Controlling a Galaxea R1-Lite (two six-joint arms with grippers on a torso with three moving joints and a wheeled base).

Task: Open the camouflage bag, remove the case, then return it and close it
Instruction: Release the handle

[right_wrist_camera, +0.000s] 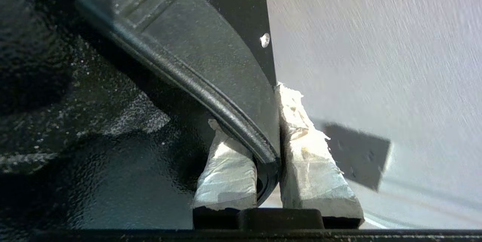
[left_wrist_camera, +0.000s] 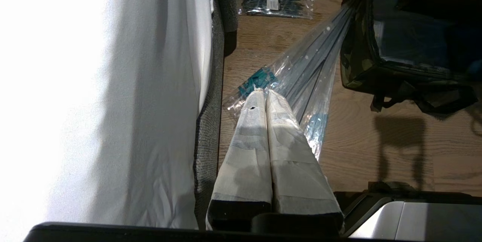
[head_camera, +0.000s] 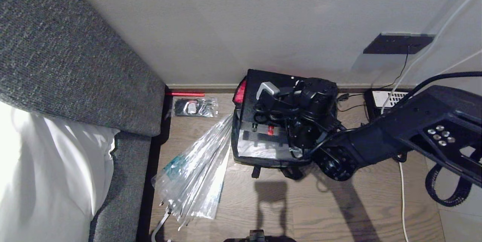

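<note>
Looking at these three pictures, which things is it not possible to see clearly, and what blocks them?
- Head view: the right pincer is hidden behind the black wrist; its grip on the case's handle shows only in the right wrist view.
- Head view: the inside of the camouflage bag is covered by the case and the arm.
- Left wrist view: the bag's far side is cut off by the picture edge.
- Head view: the packet's contents are too small to tell.

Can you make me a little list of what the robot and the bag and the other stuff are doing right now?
right gripper: shut on the case handle
case: standing up out of the camouflage bag
camouflage bag: open on the floor, by the wall
left gripper: fingers together, holding nothing, above the clear umbrella
clear umbrella: lying on the floor left of the bag
</note>
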